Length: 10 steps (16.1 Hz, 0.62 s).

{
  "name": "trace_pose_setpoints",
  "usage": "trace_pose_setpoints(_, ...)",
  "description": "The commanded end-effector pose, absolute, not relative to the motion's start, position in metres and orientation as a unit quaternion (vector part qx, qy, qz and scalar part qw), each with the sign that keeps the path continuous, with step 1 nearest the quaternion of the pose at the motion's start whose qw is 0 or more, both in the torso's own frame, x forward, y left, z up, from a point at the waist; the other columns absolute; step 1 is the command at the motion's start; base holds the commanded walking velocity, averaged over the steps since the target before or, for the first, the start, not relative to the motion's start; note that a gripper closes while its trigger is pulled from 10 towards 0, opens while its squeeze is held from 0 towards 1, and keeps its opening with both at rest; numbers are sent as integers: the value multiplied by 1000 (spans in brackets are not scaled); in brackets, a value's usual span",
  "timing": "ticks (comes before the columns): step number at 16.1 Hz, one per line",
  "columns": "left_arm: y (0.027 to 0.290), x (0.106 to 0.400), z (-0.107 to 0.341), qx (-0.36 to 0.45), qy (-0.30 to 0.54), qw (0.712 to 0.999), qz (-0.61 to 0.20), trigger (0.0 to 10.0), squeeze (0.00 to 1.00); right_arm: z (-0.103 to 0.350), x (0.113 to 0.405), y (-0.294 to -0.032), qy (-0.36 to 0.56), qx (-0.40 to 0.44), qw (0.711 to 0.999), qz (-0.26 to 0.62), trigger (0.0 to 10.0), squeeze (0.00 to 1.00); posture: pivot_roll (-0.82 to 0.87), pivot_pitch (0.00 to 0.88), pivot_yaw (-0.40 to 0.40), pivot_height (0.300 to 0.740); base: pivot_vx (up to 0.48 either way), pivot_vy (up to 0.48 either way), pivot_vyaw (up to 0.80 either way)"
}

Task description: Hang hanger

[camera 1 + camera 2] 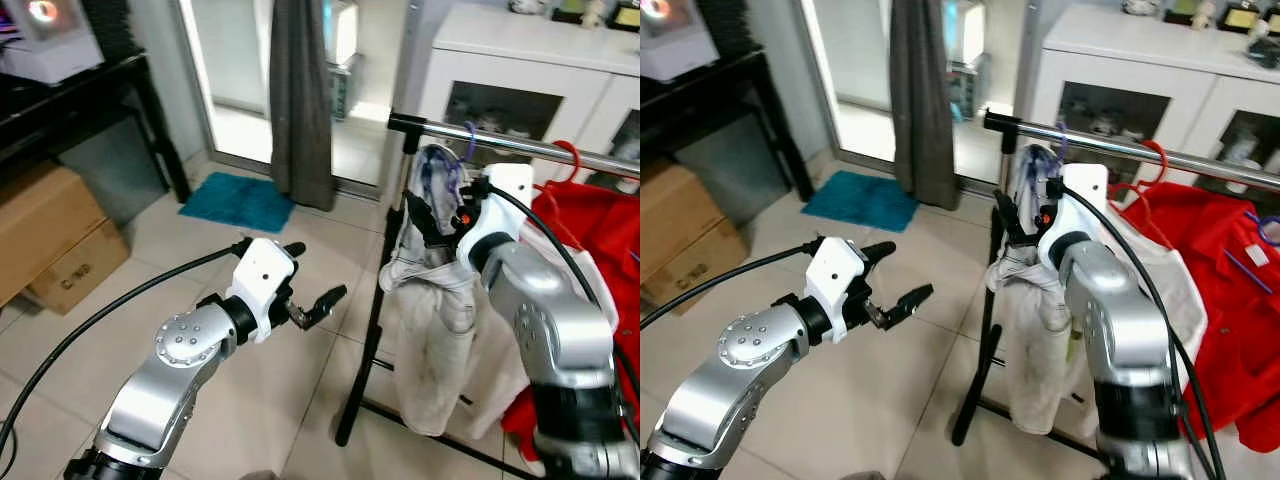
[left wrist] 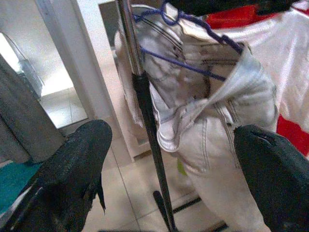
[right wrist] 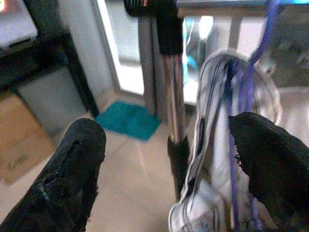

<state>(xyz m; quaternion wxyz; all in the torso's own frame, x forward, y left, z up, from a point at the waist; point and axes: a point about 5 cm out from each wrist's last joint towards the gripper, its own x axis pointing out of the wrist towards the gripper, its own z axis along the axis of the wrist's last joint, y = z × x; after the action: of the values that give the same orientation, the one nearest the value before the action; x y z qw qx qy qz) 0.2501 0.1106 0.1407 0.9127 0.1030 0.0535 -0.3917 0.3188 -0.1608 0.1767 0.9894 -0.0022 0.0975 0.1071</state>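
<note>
Left eye view: a chrome rail runs across a black-framed rack, and a thin purple wire hanger hooks over it near the black end cap, carrying pale, creased denim jeans that droop in soft folds. The right gripper is raised against the jeans just below the rail; its right wrist view shows its two rough black fingers spread wide, the chrome post and the hanger's purple wire lying between them, nothing pinched. Beside the jeans hangs a white garment, and next to that a red garment on a red hanger. The left gripper hovers over the glossy beige floor tiles, apart from the rack, its fingers parted and holding nothing. Behind lie a teal mat, a grey curtain, cardboard boxes and a white cabinet.
</note>
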Motion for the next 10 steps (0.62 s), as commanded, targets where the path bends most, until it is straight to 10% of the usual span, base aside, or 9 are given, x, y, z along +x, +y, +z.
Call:
trace_pose_setpoints(1, 108, 249, 142, 111, 54, 907, -403, 10000, 353, 175, 327, -166, 129, -10, 987, 99, 10000, 0, 91, 0, 24, 740, 0, 0, 0)
trace_pose_setpoints(10, 108, 245, 146, 108, 52, 905, -407, 10000, 329, 189, 383, -189, 181, -23, 983, 4, 10000, 0, 113, 0, -2, 740, 0, 0, 0)
